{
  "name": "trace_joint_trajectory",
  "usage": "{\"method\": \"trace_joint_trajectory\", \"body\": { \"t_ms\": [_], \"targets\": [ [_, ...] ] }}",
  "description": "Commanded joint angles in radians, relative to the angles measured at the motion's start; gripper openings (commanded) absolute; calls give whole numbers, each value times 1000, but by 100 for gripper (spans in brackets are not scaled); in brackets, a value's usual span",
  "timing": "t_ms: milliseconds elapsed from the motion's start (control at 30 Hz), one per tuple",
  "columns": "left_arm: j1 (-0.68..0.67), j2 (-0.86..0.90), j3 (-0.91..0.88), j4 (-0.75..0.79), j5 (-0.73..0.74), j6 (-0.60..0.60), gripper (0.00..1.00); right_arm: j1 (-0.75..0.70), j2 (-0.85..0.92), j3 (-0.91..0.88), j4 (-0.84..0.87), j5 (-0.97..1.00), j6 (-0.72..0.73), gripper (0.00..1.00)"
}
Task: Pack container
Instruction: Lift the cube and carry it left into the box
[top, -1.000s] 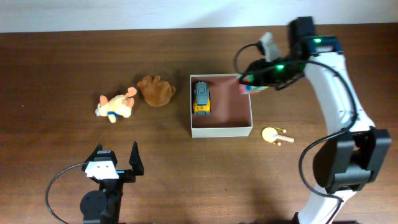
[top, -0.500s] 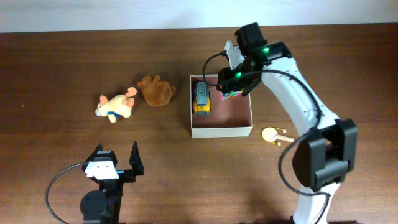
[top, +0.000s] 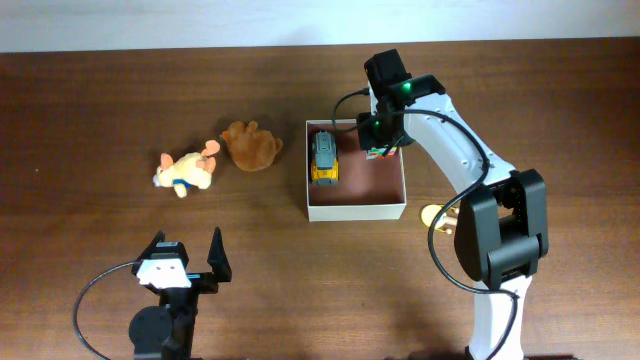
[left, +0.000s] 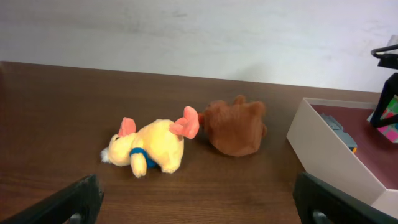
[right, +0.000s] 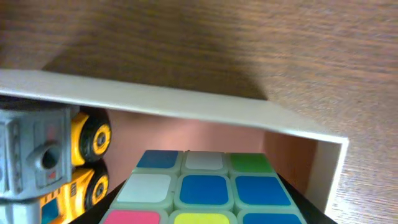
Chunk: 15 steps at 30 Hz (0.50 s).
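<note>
Right gripper (top: 381, 148) hangs over the far right part of the container (top: 356, 211), letting go of a colour cube (right: 205, 190). The container sits right of the middle of the table (top: 100, 100), nearer the far edge, with a yellow truck (top: 326, 158) along its left wall. Left gripper (top: 187, 242) rests wide open by the near edge, and 2 toys lie left of the container: a yellow plush (top: 187, 170) and a brown plush (top: 252, 146).
</note>
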<state>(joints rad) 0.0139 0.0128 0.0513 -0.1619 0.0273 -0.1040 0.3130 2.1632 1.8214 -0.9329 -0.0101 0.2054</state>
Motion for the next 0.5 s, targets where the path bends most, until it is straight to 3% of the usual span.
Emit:
{"method": "trace_joint_trajectory", "body": {
  "t_ms": [0, 467],
  "targets": [
    [4, -8, -5, 1, 11, 16, 99, 8, 5, 13, 10, 48, 13, 58],
    [4, -8, -5, 1, 11, 16, 99, 11, -8, 18, 20, -89, -7, 66]
  ]
}}
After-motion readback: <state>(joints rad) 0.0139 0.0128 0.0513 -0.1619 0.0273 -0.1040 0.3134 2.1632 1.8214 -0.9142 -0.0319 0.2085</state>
